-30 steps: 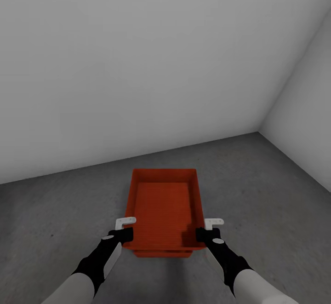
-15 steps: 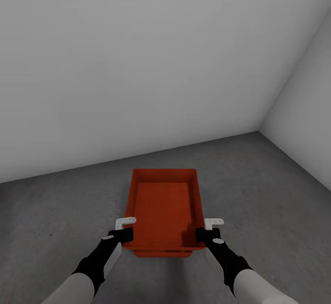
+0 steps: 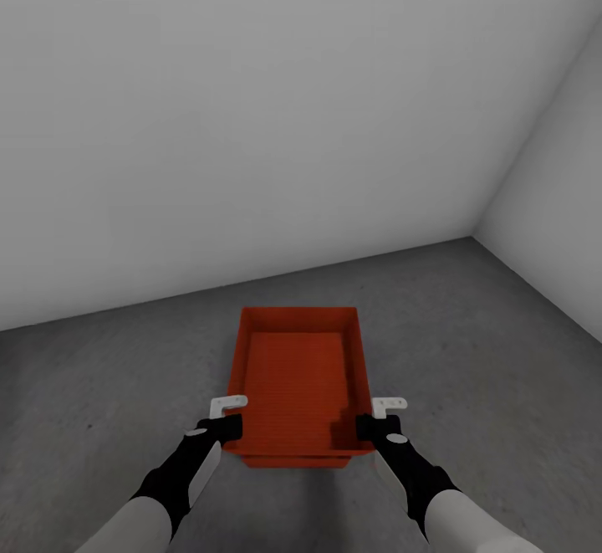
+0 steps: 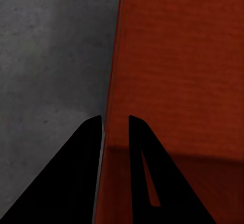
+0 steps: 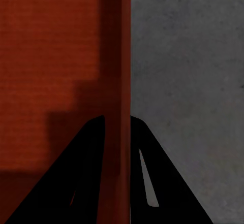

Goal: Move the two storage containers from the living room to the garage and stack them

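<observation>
In the garage, an orange-red storage container (image 3: 299,373) sits low over the dark grey concrete floor (image 3: 100,394). The front edge of a second storage container (image 3: 297,460) shows just beneath it, but the two are not yet stacked. My left gripper (image 3: 229,428) clamps the upper bin's left wall near the front corner, and my right gripper (image 3: 365,427) clamps its right wall. In the left wrist view the gripper (image 4: 114,120) straddles the orange wall (image 4: 114,56). The right wrist view shows that gripper (image 5: 118,118) straddling the other wall (image 5: 124,41).
A plain white-grey wall (image 3: 251,118) stands behind the bins, meeting a side wall (image 3: 556,202) in a corner at the right. Bare concrete spreads to both sides of the bins.
</observation>
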Controlling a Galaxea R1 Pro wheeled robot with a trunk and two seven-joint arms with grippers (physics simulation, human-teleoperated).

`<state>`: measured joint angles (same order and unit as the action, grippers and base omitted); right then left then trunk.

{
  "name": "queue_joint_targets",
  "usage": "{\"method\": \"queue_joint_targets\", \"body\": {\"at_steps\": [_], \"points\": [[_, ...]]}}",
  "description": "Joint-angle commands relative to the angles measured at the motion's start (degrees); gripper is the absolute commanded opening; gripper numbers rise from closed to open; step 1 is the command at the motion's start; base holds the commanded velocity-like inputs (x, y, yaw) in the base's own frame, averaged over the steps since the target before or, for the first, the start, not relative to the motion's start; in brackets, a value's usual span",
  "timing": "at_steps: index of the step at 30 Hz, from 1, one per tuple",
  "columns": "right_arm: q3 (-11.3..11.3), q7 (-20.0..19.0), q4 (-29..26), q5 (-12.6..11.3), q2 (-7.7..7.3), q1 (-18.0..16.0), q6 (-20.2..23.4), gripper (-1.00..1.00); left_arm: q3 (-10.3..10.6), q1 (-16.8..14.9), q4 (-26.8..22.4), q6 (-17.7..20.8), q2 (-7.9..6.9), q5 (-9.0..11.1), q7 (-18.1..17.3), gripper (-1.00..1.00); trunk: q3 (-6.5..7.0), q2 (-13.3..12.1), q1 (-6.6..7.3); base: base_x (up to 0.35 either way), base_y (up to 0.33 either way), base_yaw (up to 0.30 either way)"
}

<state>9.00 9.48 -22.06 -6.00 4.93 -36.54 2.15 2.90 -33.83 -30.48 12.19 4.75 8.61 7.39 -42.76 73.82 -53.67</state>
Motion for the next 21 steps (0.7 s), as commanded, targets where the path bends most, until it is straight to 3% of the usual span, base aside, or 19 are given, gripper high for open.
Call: {"method": "queue_joint_targets", "body": {"at_steps": [1, 14, 21], "points": [[-0.65, 0.90, 0.00, -0.49, -0.09, -0.02, 0.22, -1.00, -2.11, -0.01, -0.22, -2.72, -1.76, -0.74, 2.01, -1.00, -0.23, 0.44, -0.22, 0.000, 0.000, 0.000], [-0.65, 0.90, 0.00, -0.50, -0.09, -0.02, 0.22, -1.00, -2.11, -0.01, 0.76, -3.22, -1.68, -0.79, 2.01, -1.00, -2.56, 5.66, -3.08, 0.000, 0.000, 0.000], [-0.65, 0.90, 0.00, -0.50, -0.09, -0.03, 0.22, -1.00, -2.09, -0.01, 0.77, -3.22, -1.67, -0.79, 2.01, -1.00, -2.56, 5.66, -3.08, 0.000, 0.000, 0.000]]}}
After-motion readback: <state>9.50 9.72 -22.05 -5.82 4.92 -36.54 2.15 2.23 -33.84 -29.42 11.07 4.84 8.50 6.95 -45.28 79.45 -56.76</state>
